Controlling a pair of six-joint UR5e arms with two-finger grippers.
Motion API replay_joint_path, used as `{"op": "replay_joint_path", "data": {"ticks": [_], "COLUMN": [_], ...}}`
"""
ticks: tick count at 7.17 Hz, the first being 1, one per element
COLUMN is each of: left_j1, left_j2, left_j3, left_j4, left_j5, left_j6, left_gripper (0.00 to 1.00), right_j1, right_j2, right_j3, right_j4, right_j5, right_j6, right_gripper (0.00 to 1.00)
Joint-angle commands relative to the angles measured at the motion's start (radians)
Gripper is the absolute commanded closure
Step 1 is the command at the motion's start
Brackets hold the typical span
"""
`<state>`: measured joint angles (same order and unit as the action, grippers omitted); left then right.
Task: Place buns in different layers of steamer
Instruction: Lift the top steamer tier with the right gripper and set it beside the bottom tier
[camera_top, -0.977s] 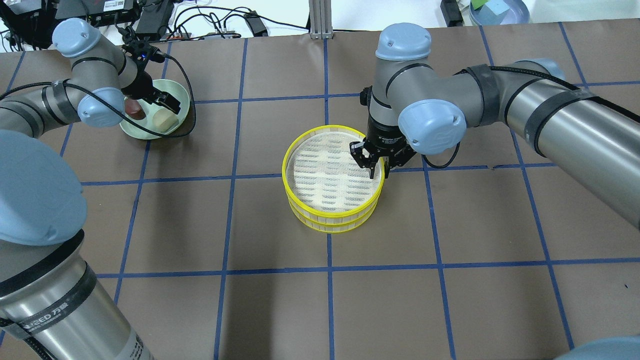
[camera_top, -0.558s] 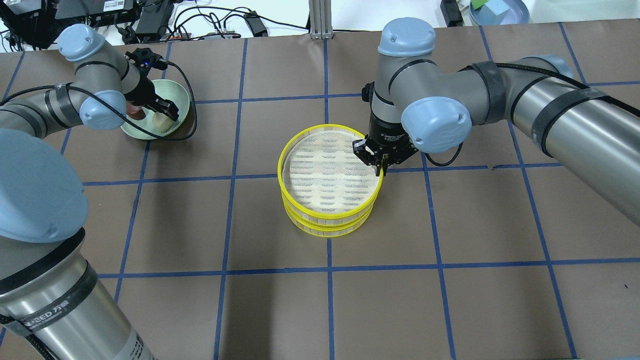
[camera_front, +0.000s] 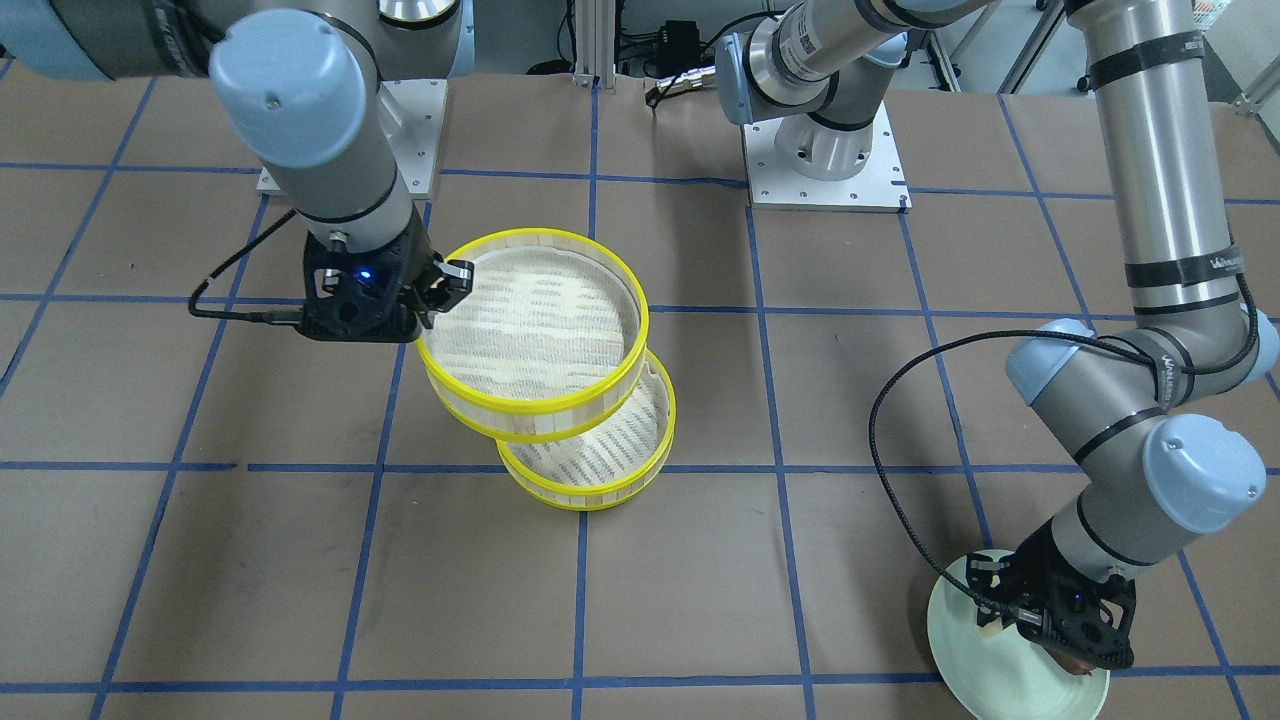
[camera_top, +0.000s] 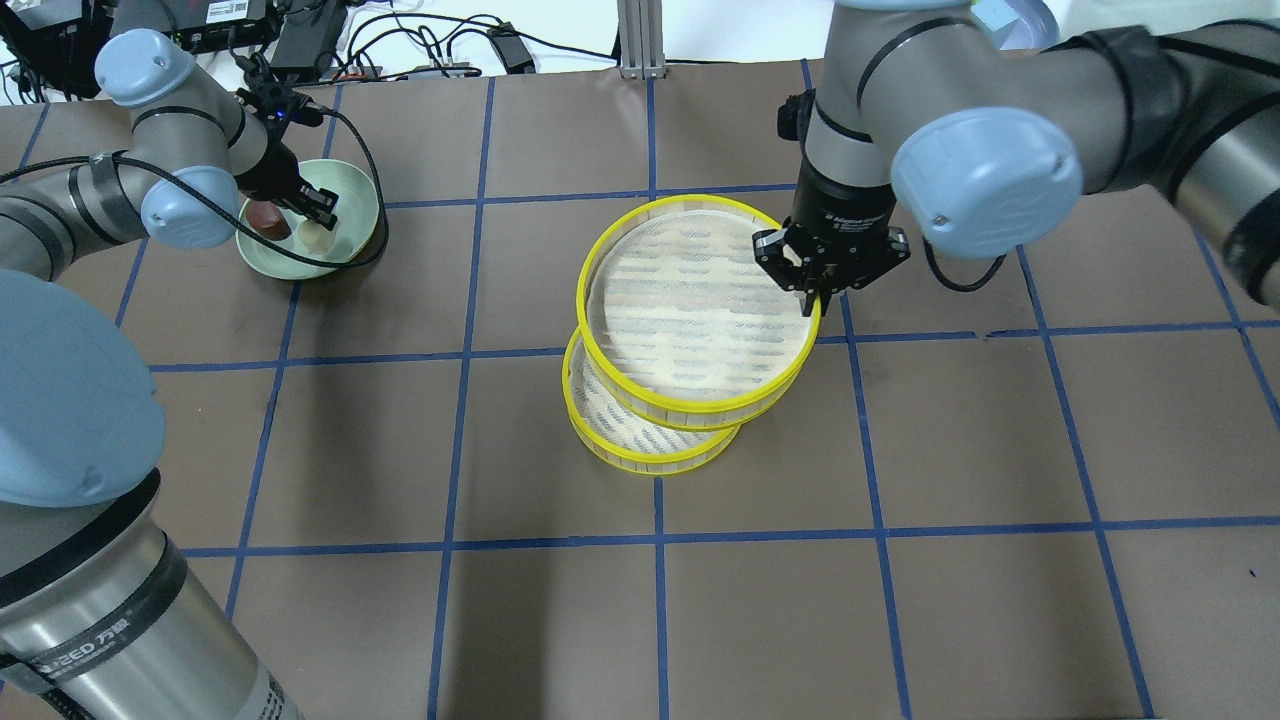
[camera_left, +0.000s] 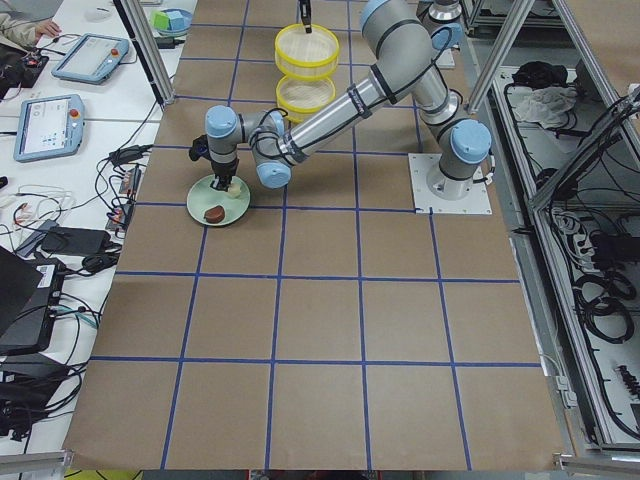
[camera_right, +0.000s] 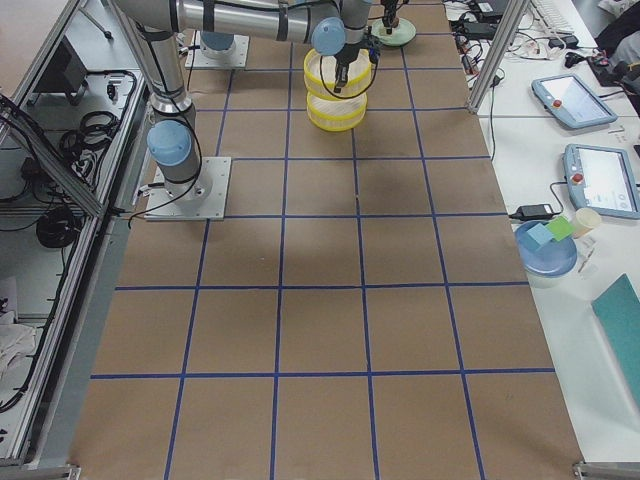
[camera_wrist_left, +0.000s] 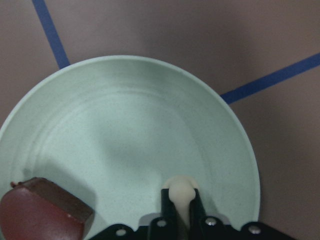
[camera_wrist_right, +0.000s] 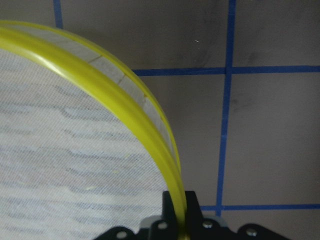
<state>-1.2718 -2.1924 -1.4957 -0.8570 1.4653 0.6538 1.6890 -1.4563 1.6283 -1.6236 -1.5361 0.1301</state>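
Layers are no longer sitting stacked: my right gripper, jaws pinching the upper layer at its three o'clock rim, is holding it lifted and shifted toward one o'clock of the lower layer on the table. My left gripper is squeezing the cream bun inside the plate, the brown bun lying at its nine o'clock. I'm counting two layers, two buns, one plate.
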Motion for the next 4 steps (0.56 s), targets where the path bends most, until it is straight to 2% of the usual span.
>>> {"op": "replay_joint_path", "data": {"ticks": [1, 3, 4], "left_j1": [-0.026, -0.13, -0.206], "left_j2": [0.078, 0.15, 0.172], "left_j3": [-0.003, -0.006, -0.017], "left_j4": [-0.028, -0.06, -0.072], "left_j5": [-0.003, -0.006, -0.006], "left_j6": [-0.167, -0.353, -0.49], "left_gripper": [1.0, 1.0, 1.0], "right_j1": [-0.11, -0.207, -0.209], "right_j2": [-0.076, -0.068, -0.068], "right_j3": [-0.028, -0.019, -0.019], "right_j4": [0.117, 0.139, 0.183], "right_j5": [-0.022, -0.018, -0.025], "right_j6": [-0.113, -0.2, -0.198], "right_gripper": [0.98, 0.98, 0.99]}}
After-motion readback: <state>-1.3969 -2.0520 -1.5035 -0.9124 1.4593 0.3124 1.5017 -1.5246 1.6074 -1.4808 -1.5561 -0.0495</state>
